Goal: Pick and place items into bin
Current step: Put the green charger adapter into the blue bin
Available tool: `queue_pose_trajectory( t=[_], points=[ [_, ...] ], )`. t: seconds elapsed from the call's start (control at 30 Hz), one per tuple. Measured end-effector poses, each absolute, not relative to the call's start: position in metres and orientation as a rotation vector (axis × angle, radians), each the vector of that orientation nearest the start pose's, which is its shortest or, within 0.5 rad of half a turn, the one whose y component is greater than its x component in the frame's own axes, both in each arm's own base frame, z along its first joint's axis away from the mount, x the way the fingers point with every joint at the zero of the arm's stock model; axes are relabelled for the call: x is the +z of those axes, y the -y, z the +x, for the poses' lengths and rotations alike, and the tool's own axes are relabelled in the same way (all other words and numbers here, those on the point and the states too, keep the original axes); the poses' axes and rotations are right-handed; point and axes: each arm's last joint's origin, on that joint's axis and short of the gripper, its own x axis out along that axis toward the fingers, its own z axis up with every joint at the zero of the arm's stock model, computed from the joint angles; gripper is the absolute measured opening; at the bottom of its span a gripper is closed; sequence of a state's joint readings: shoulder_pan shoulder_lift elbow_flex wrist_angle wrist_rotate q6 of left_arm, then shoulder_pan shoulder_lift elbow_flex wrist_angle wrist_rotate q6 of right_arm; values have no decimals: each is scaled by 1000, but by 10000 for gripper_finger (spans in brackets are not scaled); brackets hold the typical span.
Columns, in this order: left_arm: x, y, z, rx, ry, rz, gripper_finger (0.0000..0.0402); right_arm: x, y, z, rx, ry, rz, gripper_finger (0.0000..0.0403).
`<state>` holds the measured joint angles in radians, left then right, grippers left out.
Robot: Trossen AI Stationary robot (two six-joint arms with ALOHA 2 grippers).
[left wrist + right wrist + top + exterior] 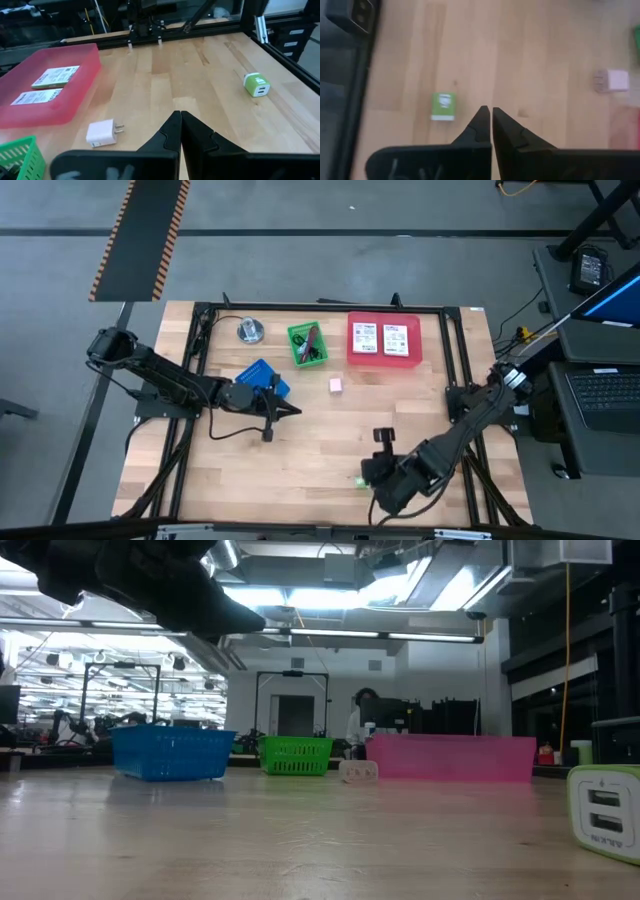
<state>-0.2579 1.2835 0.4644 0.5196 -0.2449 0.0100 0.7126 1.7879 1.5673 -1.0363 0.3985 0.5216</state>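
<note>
The right hand (487,114) hangs above the front part of the wooden table (310,440), its two dark fingers pressed together and holding nothing. Just beside its fingertips, apart from them, lies a small green block (443,106), a green-and-white plug adapter resting on its side with two sockets on its white face. Farther ahead of this hand sits a small pale pink charger cube (615,80) with two metal prongs, lying flat on the wood. The left hand (178,121) hangs over the middle left of the table, fingers likewise closed together and empty; the pink cube lies just ahead of it and to one side, and the green block is well apart from it across the table. Beyond the left hand stands a shallow pink bin (75,100) holding two flat white packets with green print (55,76), side by side on its floor. A green basket (307,344) next to the pink bin holds a straight, stiff dark red object and a black cable. A blue basket (262,376) sits right by the left hand.
</note>
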Motion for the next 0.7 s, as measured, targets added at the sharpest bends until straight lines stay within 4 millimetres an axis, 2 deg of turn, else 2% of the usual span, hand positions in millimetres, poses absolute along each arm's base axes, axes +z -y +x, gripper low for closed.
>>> queue_pose_trajectory(
  t=[0.27, 0.53, 0.7],
  points=[
    [190, 57, 241, -17, -290, 87, 4, 263, -252, 291, 28, -1152, -180, 0],
    [190, 57, 241, -19, -290, 87, 4, 247, -256, 295, -2, -1215, -179, 2],
    [190, 58, 241, -20, -290, 88, 4, 238, -259, 298, 4, -1223, -198, 31]
  ],
)
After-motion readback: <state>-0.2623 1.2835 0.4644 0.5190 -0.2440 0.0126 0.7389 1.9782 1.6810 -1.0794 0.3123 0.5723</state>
